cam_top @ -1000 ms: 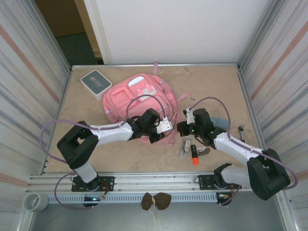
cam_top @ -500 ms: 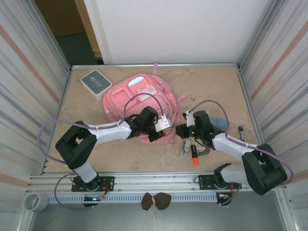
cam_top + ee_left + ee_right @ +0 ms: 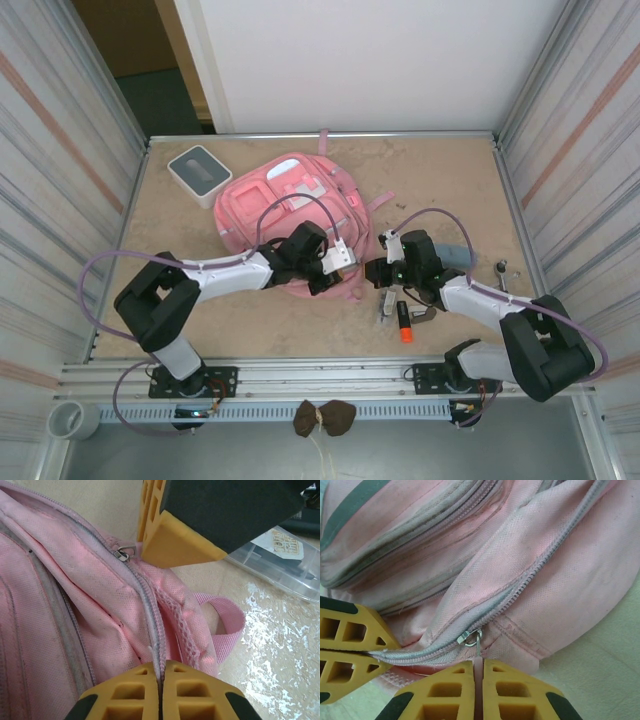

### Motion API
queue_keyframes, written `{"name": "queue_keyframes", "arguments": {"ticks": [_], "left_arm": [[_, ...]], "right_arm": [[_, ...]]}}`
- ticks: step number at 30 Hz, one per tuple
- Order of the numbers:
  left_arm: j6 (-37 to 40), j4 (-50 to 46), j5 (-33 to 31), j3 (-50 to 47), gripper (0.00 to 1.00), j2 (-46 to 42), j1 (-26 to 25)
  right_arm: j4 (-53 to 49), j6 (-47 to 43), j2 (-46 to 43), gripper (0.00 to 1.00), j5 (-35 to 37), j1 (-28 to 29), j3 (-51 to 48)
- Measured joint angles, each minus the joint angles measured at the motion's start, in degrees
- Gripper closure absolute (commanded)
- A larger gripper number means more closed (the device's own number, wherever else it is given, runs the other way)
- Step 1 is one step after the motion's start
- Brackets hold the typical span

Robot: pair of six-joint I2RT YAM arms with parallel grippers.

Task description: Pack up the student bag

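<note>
The student bag (image 3: pixel 285 210) is a pink backpack lying flat left of the table's middle. My left gripper (image 3: pixel 337 262) is at its near right corner, shut on the pale zip seam (image 3: pixel 159 650) of the bag (image 3: pixel 60 630). My right gripper (image 3: pixel 376 271) faces it from the right and is shut on the pink zip pull (image 3: pixel 478 666), which hangs from the metal slider (image 3: pixel 468 638). That slider (image 3: pixel 121 554) sits just under a right fingertip (image 3: pixel 175 545). The left fingers (image 3: pixel 350 650) pinch the zip tape at the left of the right wrist view. The zip beyond the slider looks closed.
A small grey-and-white box (image 3: pixel 198 172) stands at the back left. Right of the bag, near my right arm, lie a clear plastic case (image 3: pixel 385 305), an orange marker (image 3: pixel 404 322), a blue item (image 3: pixel 458 252) and a small metal piece (image 3: pixel 500 268). A pink strap loop (image 3: pixel 227 625) lies on the table.
My right gripper has shifted slightly towards the bag's corner and the near edge. The left arm has barely moved and still pinches the seam.
</note>
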Motion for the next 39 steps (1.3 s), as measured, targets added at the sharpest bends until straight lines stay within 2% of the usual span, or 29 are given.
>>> {"name": "queue_keyframes", "arguments": {"ticks": [4,10,14,19,21,25,28,33,39], "left_arm": [[0.5,0.9,0.5,-0.9,1.00,-1.0,0.3],[4.2,1.0,3.8,-2.9,1.00,-4.9,1.5],[6.1,1.0,7.6,-5.4,1.00,-9.5,3.9],[7.7,1.7,9.6,-9.5,1.00,-15.1,8.2],[8.0,2.4,9.1,-11.5,0.95,-16.8,9.7],[7.5,2.7,7.7,-14.5,0.64,-19.4,10.9],[5.4,2.8,5.2,-15.0,0.50,-21.8,9.6],[3.9,2.9,-0.1,-13.3,0.44,-21.9,2.3],[2.9,3.4,-5.3,-6.7,0.47,-12.7,-1.6]], "right_arm": [[-2.2,-0.2,-1.1,1.00,1.9,0.0,0.4],[-8.2,-0.1,-5.9,1.00,11.7,1.2,2.9],[-11.2,-0.2,-7.2,1.00,19.1,3.7,4.3],[-12.4,-0.4,-7.2,1.00,23.0,6.0,6.0],[-12.1,-0.4,-7.1,1.00,23.1,7.3,6.2],[-11.7,-0.5,-7.1,1.00,23.6,10.0,6.2],[-11.6,-0.5,-7.2,1.00,24.9,12.0,6.2],[-10.4,-0.5,-9.5,1.00,26.3,15.5,5.9],[-9.5,-0.3,-11.5,1.00,26.4,17.3,5.3]]}}
